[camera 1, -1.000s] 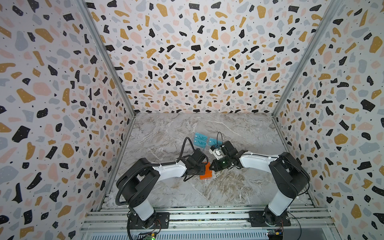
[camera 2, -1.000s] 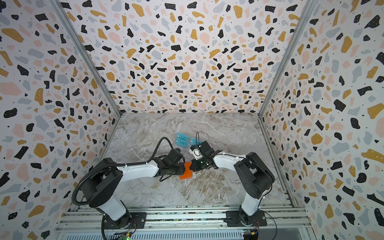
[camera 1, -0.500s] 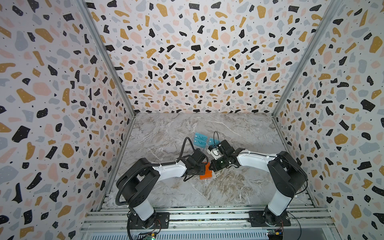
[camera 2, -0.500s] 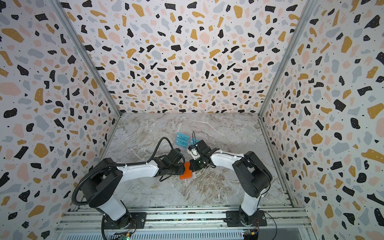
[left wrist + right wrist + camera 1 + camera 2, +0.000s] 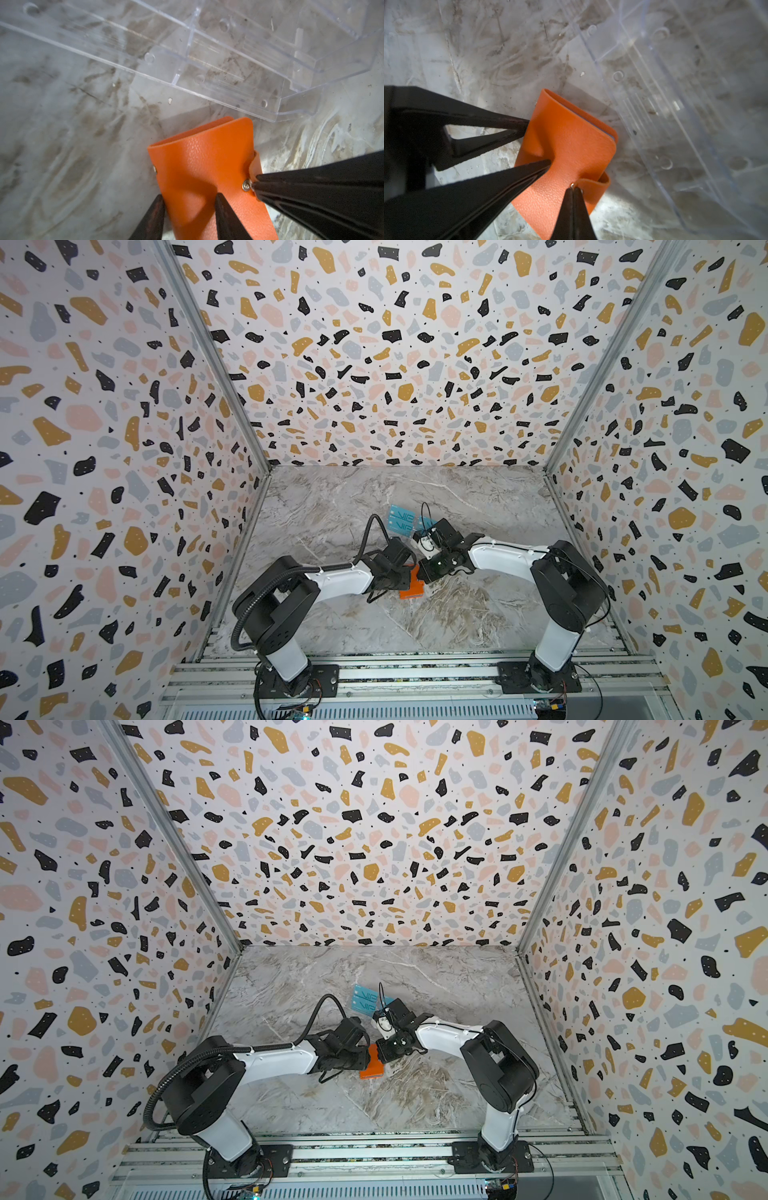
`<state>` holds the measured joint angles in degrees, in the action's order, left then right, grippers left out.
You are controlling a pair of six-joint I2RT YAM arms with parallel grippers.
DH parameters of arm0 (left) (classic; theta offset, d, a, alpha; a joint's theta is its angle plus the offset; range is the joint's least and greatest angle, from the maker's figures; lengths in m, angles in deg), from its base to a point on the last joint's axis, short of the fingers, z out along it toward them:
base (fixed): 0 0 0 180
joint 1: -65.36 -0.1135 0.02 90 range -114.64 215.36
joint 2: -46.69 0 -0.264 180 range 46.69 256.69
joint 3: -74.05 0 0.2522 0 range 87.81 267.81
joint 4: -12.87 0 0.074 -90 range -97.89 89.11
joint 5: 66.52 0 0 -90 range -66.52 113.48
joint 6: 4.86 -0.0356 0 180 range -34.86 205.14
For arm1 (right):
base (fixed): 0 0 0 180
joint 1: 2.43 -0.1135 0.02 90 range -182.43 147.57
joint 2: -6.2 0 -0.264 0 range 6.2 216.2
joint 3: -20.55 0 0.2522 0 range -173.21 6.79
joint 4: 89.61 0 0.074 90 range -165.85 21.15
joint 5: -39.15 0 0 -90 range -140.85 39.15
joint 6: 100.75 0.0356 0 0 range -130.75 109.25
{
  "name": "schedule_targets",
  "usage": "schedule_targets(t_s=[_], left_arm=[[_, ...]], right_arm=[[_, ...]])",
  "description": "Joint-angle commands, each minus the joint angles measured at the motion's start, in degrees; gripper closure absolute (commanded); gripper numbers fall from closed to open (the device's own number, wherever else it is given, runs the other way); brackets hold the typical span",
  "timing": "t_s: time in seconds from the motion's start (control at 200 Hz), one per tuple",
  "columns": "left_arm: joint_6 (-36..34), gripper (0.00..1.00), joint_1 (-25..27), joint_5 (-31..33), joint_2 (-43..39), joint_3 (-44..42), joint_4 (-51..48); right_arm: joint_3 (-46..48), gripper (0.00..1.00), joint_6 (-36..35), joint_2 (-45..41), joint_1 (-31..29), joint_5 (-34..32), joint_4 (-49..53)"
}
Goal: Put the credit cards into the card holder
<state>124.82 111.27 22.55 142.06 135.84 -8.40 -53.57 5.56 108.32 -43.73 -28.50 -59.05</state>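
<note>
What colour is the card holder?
Orange, with a pebbled leather-like grain; the card holder shows best in the right wrist view.

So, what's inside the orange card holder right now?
The card holder is folded closed; only a thin bluish sleeve edge shows between its covers. Whether any card sits inside is hidden by the cover. Teal cards sit in the clear rack outside it.
</note>
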Motion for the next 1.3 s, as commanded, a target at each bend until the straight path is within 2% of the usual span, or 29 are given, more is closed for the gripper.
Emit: schedule_targets(t_s=[0.0, 0.591, 0.826, 0.991, 1.121, 1.296], left_arm=[[0.0, 0.58, 0.1, -1.2, 0.7, -2.0, -2.6], [2.5, 0.67, 0.0, -6.3, -0.2, -5.2, 4.0], [3.3, 0.6, -0.5, -6.2, -3.1, -7.0, 5.6], [3.9, 0.57, -2.8, -5.5, -7.5, -10.4, 7.1], [2.8, 0.61, -3.8, -5.7, -9.2, -11.0, 7.2], [1.1, 0.66, -3.8, -6.2, -6.7, -8.9, 7.4]], right_arm=[[-1.0, 1.0, -1.5, 3.5, -2.2, -1.6, 1.6], [-4.8, 1.0, -3.3, 8.2, -6.1, -9.3, 9.4], [-5.1, 1.0, -3.2, 6.5, -6.1, -10.3, 10.2], [-4.6, 1.0, -2.5, 5.2, -5.9, -10.8, 9.6], [-4.4, 1.0, -2.4, 4.4, -5.6, -10.2, 9.0], [-4.8, 1.0, -3.0, 4.8, -5.5, -9.3, 9.0]])
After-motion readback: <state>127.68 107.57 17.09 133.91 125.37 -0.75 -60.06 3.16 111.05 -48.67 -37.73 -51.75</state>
